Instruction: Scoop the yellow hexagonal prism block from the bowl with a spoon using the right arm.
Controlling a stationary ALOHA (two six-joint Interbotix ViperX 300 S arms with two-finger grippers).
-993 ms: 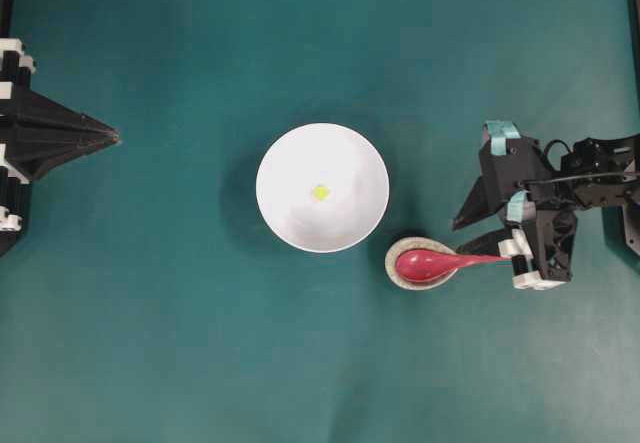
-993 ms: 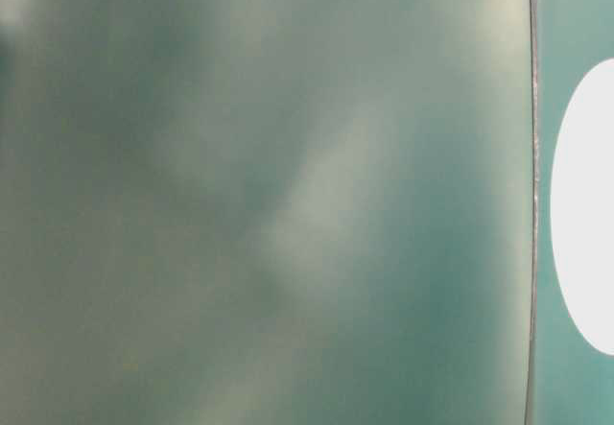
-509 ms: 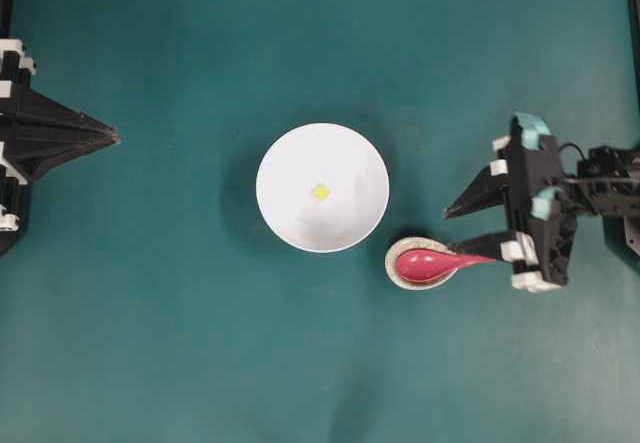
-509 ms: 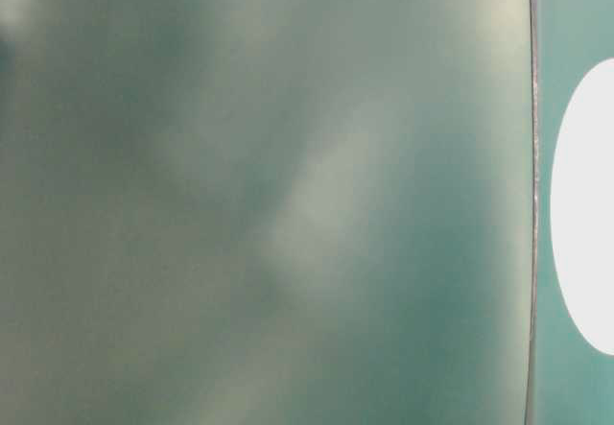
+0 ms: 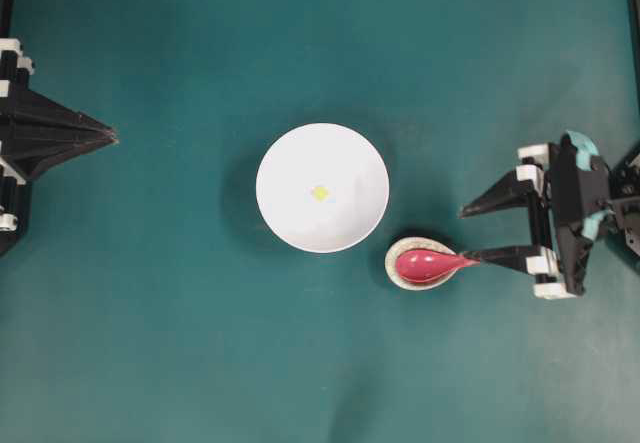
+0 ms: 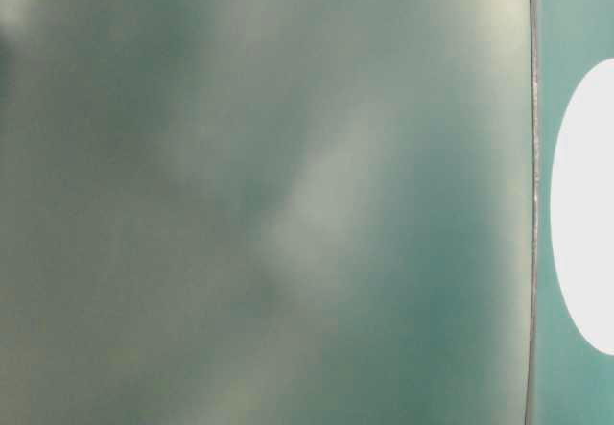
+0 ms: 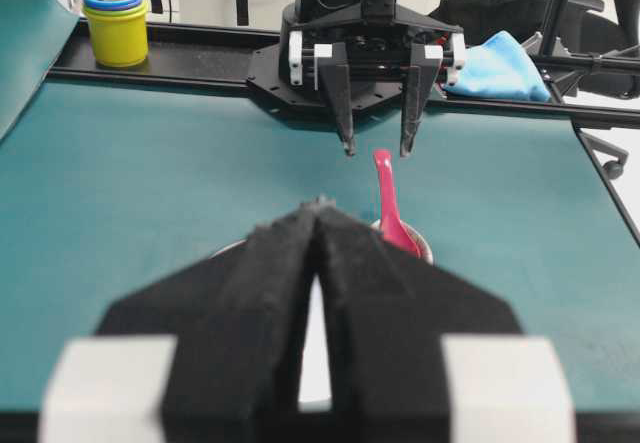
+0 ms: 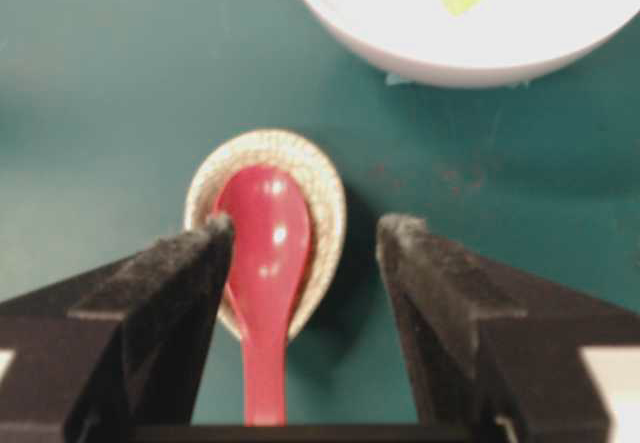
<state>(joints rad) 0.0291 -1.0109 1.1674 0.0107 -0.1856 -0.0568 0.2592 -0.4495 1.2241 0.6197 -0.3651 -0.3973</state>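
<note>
Resting w/ head in speckled oval dish (image 5: 401,272): red spoon (image 5: 428,263). Right gripper (image 5: 466,233) jaws apart, straddling handle. Left gripper (image 5: 112,138) jaws together. Yellow hexagonal block (image 5: 320,193) in white bowl (image 5: 285,163). No legible writing.

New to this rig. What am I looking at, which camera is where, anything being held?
Two black robot arms face each other across a teal table. One camera looks straight down; one sits on each wrist; the table-level view is a blur. The left tool is shut and parked at the left edge. The right tool is open, holding nothing. Its wrist camera shows the red spoon between its fingers, head resting in a small speckled dish. Beside that, the white bowl holds the yellow block.
</note>
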